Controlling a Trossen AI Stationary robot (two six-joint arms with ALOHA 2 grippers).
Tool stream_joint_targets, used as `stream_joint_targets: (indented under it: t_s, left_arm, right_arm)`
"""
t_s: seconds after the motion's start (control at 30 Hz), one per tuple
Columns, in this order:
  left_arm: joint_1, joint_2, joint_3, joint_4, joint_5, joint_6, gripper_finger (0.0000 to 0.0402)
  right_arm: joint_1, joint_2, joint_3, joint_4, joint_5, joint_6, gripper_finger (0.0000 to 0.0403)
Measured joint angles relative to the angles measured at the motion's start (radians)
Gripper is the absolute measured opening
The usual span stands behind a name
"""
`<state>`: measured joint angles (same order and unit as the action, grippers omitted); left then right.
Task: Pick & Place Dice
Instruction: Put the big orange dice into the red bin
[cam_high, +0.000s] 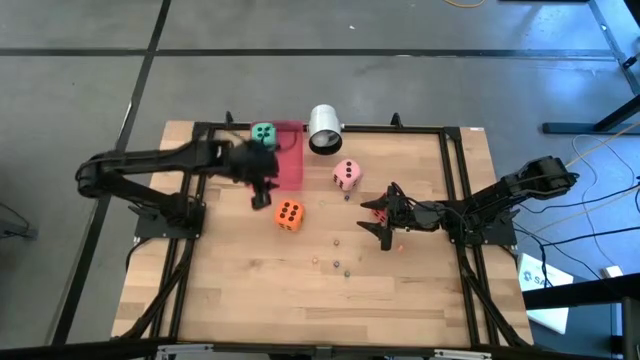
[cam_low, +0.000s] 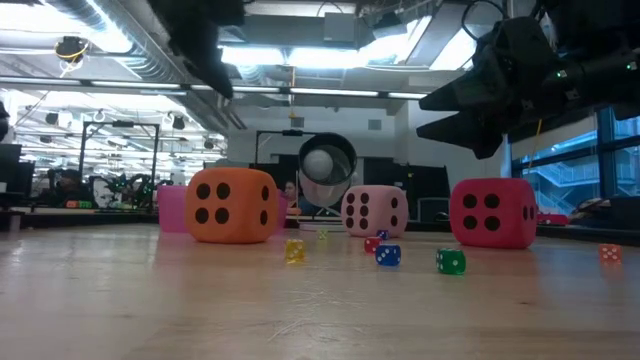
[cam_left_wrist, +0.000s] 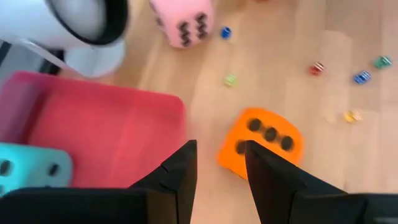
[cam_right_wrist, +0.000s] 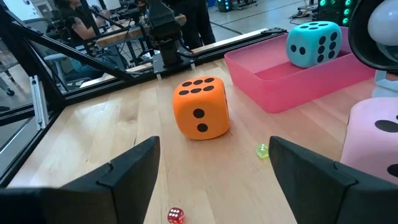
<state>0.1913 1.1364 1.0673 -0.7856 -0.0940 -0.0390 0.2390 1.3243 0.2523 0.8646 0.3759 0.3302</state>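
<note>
Lying just beyond left gripper (cam_left_wrist: 219, 168)'s empty, parted fingers: orange die (cam_left_wrist: 263, 142).

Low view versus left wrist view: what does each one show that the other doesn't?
Only the low view shows the red die on the table. Only the left wrist view shows the green die sitting in the pink tray, and the left gripper open above the tray's edge. Both show the orange die, the pink die, the white cylinder and small scattered dice.

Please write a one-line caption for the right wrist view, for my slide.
Open right gripper faces the orange die; the green die sits in the pink tray.
</note>
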Motion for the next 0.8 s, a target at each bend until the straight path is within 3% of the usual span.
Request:
stream_joint_targets:
  t_s: [0.3,0.5,0.8]
  left_arm:
    - [-0.320,-0.013,-0.109,0.063,-0.219,-0.239,0.0127]
    - [-0.491,0.000,-0.114,0.120,-0.364,-0.325,0.0127]
    - [-0.673,0.083,-0.114,0.197,-0.452,-0.374,0.0127]
  right_arm:
    - [0.000,0.000,0.000,0.002,-0.002,0.026,0.0300]
    - [0.000,0.000,0.000,0.002,-0.002,0.049,0.0300]
    - [0.000,0.000,0.000,0.001,-0.002,0.079,0.0300]
